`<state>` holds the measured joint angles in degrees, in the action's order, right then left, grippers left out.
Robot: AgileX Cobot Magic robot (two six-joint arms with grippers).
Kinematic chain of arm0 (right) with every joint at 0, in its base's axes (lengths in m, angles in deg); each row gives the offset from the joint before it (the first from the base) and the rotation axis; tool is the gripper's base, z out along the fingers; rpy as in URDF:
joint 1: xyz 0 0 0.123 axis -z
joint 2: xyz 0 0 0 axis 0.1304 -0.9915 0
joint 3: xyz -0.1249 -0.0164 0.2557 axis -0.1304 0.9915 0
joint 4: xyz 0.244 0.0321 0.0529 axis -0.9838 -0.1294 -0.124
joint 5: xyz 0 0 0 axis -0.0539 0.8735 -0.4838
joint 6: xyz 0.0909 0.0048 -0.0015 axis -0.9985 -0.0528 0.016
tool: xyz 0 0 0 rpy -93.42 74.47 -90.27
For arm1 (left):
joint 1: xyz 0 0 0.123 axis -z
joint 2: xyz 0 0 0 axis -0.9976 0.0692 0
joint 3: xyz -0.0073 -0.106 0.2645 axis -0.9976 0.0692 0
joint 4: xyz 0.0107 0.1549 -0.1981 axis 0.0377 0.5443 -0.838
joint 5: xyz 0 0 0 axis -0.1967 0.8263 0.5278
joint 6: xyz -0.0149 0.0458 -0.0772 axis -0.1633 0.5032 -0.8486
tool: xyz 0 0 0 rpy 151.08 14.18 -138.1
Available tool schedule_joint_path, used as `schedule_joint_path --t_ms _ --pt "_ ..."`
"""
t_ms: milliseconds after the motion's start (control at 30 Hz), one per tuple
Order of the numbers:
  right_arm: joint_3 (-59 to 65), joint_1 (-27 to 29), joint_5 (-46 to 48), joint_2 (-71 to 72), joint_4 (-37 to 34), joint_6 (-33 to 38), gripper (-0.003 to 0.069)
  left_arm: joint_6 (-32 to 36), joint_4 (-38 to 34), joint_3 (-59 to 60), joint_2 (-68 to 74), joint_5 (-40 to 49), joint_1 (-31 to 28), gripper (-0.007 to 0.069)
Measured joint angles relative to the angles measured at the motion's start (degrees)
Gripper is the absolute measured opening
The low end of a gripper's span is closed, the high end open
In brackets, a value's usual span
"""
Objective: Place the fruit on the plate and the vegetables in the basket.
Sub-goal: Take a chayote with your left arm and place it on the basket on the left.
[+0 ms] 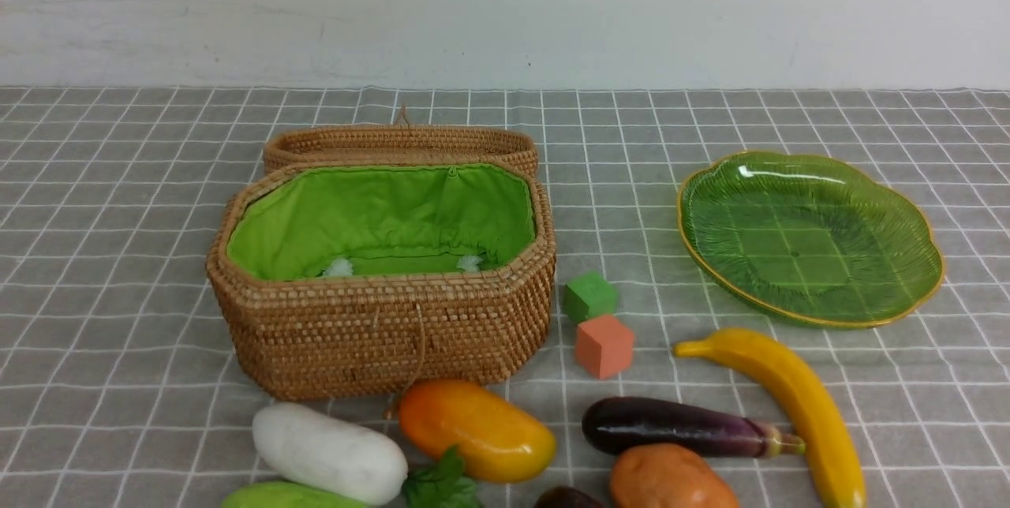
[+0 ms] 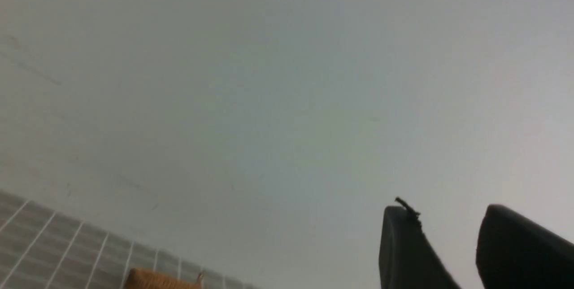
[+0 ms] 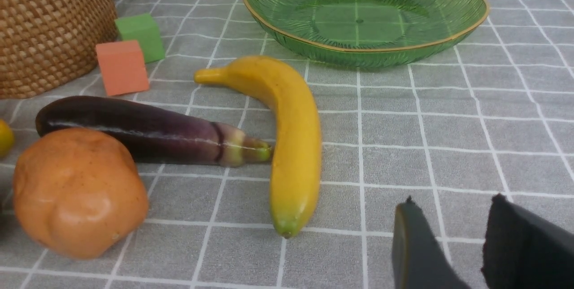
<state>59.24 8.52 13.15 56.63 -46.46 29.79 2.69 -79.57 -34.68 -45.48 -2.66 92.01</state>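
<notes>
Front view — cucumber (image 1: 288, 495) and maroon fruit (image 1: 566, 498) cut off at the edge.

Plain white wall (image 1: 505, 11) behind grey checked tablecloth (image 1: 118, 177).

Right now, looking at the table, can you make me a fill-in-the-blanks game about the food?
The basket has a fabric lining coloured ____.
The eggplant points its stem end at the yellow ____.
Between the basket and the plate sit ____ cubes.
The white radish lies beside the orange-yellow ____.
Missing words: green; banana; two; mango.
</notes>
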Motion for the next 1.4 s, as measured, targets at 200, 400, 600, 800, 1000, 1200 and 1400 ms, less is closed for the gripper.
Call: schedule_joint_path --t_ms 200,400,600,800,1000,1200,1400 --pt "0.0 0.0 0.0 0.0 0.0 0.0 0.0240 0.2 0.5 -8.5 16.5 21.3 0.0 0.0239" --pt "0.0 0.0 0.0 0.0 0.0 0.0 0.0240 -1.3 2.0 -7.4 27.5 25.0 1.2 0.0239" --pt "0.0 0.0 0.0 0.0 0.0 0.0 0.0240 -12.4 0.9 -4.3 35.0 31.0 8.8 0.0239" --pt "0.0 0.0 0.0 0.0 0.0 0.0 0.0240 -23.4 -1.4 -4.0 45.9 35.7 9.7 0.0255" --pt "0.0 0.0 0.0 0.0 0.0 0.0 0.0240 -19.1 -10.5 -4.0 57.0 33.1 9.8 0.0390" --pt "0.0 0.0 0.0 0.0 0.0 0.0 0.0240 -13.9 -16.3 -4.0 63.5 26.7 9.8 0.0563" --pt "0.0 0.0 0.0 0.0 0.0 0.0 0.0240 -10.0 -17.3 -4.1 69.9 21.1 9.8 0.0608"
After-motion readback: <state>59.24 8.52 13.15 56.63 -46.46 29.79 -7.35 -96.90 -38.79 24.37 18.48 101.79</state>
